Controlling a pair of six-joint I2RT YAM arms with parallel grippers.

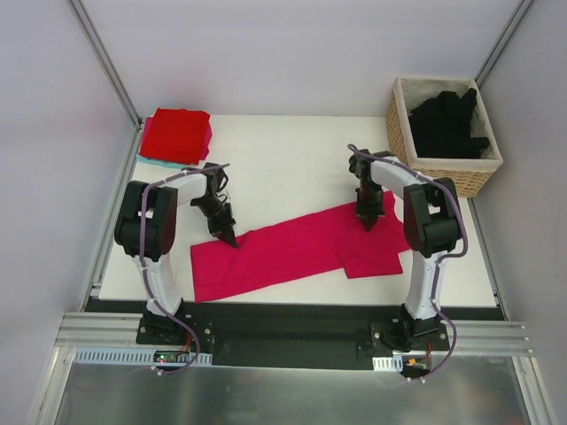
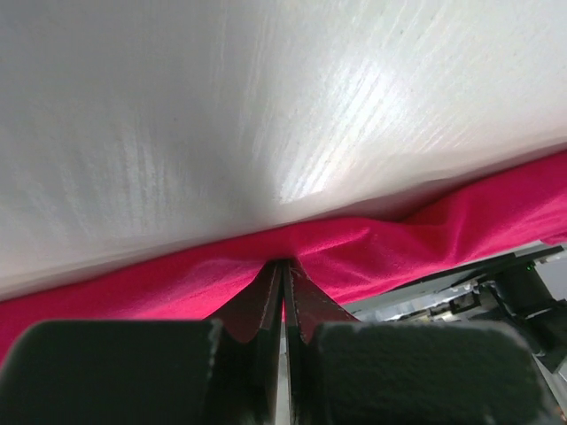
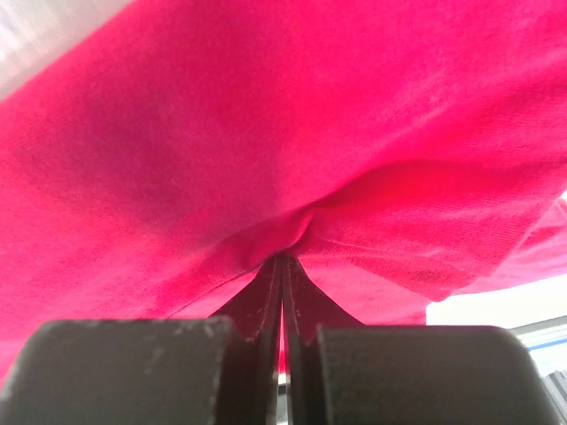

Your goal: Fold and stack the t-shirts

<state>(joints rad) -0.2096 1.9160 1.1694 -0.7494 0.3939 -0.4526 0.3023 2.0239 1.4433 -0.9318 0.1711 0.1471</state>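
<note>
Pinching the far edge of the pink shirt (image 1: 292, 252) near its left end, the left gripper (image 1: 229, 237) has its jaws pressed together on a small peak of cloth. Its wrist camera shows the fabric drawn up into the closed tips, with the white table (image 1: 292, 159) bare beyond it. The right gripper (image 1: 366, 223) is likewise clamped on the same shirt, toward its right end, and its own camera sees a pucker of pink cloth gathered right at the meeting fingers (image 3: 261, 297) (the shirt fills nearly that whole view).

The pink shirt lies across the near half of the table as a long slanted band, lower at the left and higher at the right, with a wider flap spreading out at the right end near the right arm. It looks partly folded lengthwise, though how many layers cannot be told.

A folded red shirt (image 1: 177, 133) sits at the far left corner of the table, resting on a teal cloth (image 1: 158, 162) whose edge peeks out below it. At the far right stands a basket (image 1: 461, 181) with black shirts (image 1: 447, 119) heaped inside.
</note>
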